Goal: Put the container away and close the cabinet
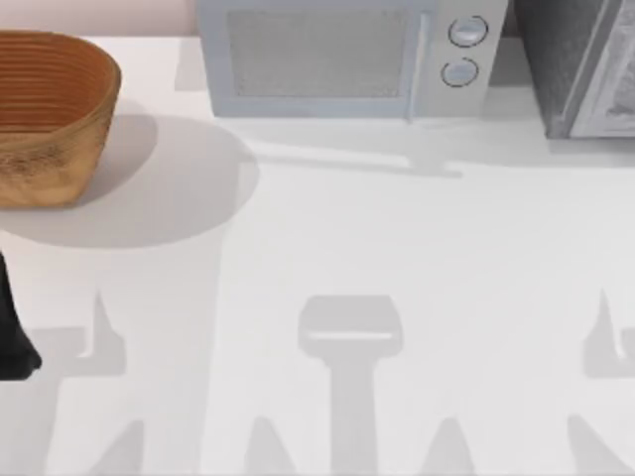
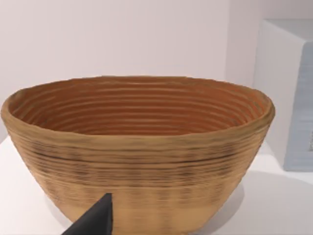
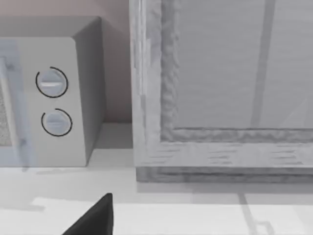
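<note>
Nearest you, at the top view's left edge, the dark shape is part of your left arm (image 1: 14, 332), low over the desk (image 1: 397, 258) and pointed at the basket. In the left wrist view one dark fingertip (image 2: 95, 220) shows just in front of the wicker basket (image 2: 137, 147); you cannot tell how wide the jaws stand, and they appear to hold nothing.

The basket (image 1: 45, 114), the container to stow, sits upright on the desk at the far left, untouched, so the grasp looks not yet made.

Further back, the microwave (image 1: 347, 59) stands at the middle rear. Right of it is the cabinet (image 1: 580, 64), where the basket should go. Your right wrist view faces the cabinet's front (image 3: 220, 98), with a fingertip (image 3: 95, 218) in the corner; that arm seems positioned to handle the door. Its jaws' opening cannot be told either.
</note>
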Robot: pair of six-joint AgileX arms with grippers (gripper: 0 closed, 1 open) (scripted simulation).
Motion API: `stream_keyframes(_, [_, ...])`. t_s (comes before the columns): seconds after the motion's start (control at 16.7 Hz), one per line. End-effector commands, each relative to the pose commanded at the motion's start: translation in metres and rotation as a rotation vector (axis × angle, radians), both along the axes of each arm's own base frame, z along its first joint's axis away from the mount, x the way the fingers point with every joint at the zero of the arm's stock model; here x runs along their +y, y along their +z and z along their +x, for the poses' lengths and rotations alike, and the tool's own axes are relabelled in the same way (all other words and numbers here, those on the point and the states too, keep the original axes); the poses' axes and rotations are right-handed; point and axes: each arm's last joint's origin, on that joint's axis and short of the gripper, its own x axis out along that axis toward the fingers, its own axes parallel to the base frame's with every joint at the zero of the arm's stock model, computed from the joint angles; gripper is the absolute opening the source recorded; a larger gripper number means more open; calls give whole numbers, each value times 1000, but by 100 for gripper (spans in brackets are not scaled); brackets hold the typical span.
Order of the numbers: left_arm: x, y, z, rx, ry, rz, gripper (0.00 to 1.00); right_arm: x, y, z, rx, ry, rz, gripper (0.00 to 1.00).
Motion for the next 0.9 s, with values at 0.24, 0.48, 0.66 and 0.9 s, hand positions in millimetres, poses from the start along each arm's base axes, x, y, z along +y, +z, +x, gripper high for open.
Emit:
stream_keyframes(0.24, [0,0,0,0,0,0,100,-5,8,3,-19,-1,-1,100])
stream_keyframes(0.48, [0,0,0,0,0,0,100,-21,29,16,-47,-4,-11,100])
stream_keyframes(0.66, [0,0,0,0,0,0,100,-46,41,34,-46,-6,-20,100])
stream_keyframes(0.9, [0,0,0,0,0,0,100,-98,42,56,-25,-6,-19,100])
